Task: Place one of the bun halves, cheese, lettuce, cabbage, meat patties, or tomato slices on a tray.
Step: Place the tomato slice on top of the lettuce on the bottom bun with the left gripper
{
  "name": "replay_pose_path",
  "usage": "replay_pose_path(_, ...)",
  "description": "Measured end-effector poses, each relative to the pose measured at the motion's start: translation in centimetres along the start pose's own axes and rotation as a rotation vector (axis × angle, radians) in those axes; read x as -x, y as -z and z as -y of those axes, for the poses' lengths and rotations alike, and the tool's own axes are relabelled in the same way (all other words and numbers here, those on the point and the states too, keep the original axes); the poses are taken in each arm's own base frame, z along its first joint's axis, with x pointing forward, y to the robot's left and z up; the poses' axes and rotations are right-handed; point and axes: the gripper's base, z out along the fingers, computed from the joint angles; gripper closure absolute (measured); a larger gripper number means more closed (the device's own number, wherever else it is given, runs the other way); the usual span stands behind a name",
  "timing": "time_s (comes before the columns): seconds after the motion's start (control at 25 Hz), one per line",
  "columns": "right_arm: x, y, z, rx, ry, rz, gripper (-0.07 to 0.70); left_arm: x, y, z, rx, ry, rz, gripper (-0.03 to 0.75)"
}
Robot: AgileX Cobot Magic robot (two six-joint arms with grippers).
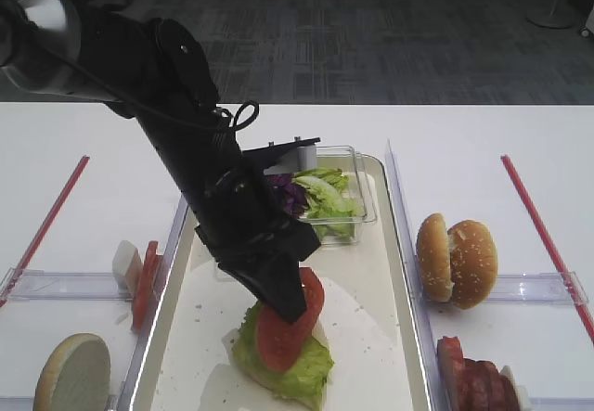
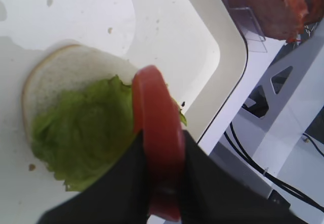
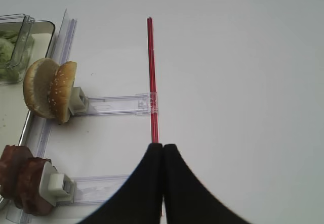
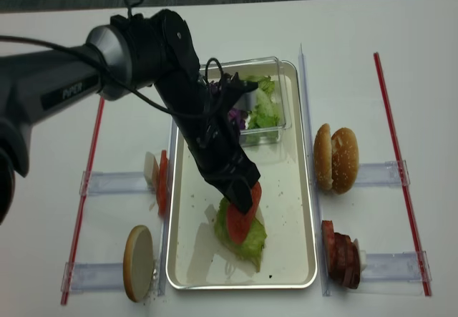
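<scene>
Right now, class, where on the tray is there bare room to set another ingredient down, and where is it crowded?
Bare: the tray floor left of the lettuce, and right of it. Crowded: the far end, holding the clear box, and the middle, under the left gripper with the tomato slice.

tray [image 4: 304,188]: 1 | clear box [image 4: 275,88]: 1 | red sticks [image 4: 397,167]: 2

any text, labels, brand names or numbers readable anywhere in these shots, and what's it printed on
One marking only: grey lettering on the black left robot arm's upper link in the realsense overhead view, reading "PIPER".
Nothing readable on the cream-white rectangular tray, the clear plastic box, the clear holders or the food.
</scene>
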Motion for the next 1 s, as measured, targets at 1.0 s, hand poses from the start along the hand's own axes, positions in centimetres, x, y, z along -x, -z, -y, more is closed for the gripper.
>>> replay_pose_path(1.0,0.0,0.0,0.0,0.0,0.0,0.0,0.267,0.1,-1.2,-1.0,0.011,0.009,-0.035,0.636)
